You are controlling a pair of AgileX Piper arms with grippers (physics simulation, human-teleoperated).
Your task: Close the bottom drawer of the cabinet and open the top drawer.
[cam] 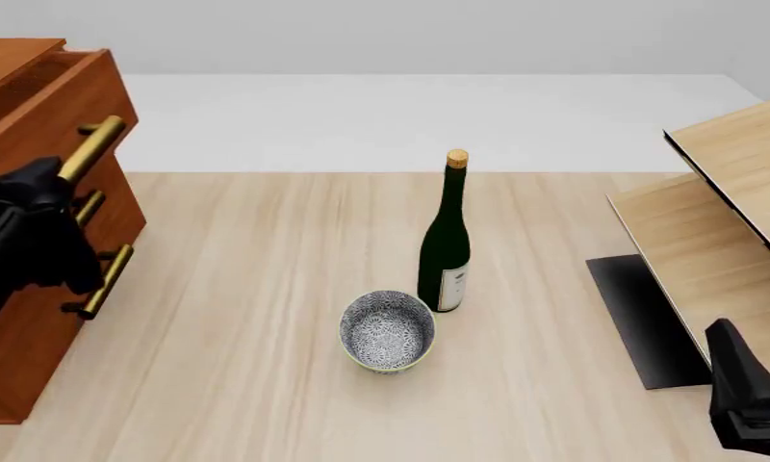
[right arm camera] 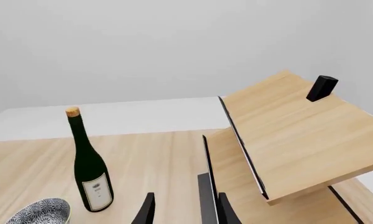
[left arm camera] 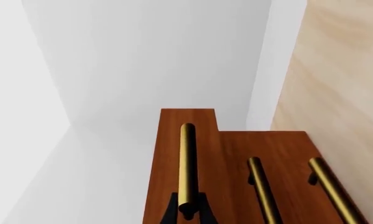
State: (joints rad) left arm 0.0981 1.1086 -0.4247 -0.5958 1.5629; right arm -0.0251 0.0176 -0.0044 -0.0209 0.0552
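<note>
The bottom drawer (cam: 32, 318) is seen shut; the top drawer (cam: 51, 96) is partly drawn out, its handle (left arm camera: 187, 163) gripped by the left claw (left arm camera: 188, 212).

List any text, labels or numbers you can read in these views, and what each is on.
Bottle label: pale, with a small dark emblem and faint lines of print, too small and blurred to read.
Same label in the front view: also unreadable.
Bowl: a blue-and-white pattern only, no lettering.
Cabinet, its brass handles and the shelf unit: no writing visible.
Nothing legible anywhere.
</note>
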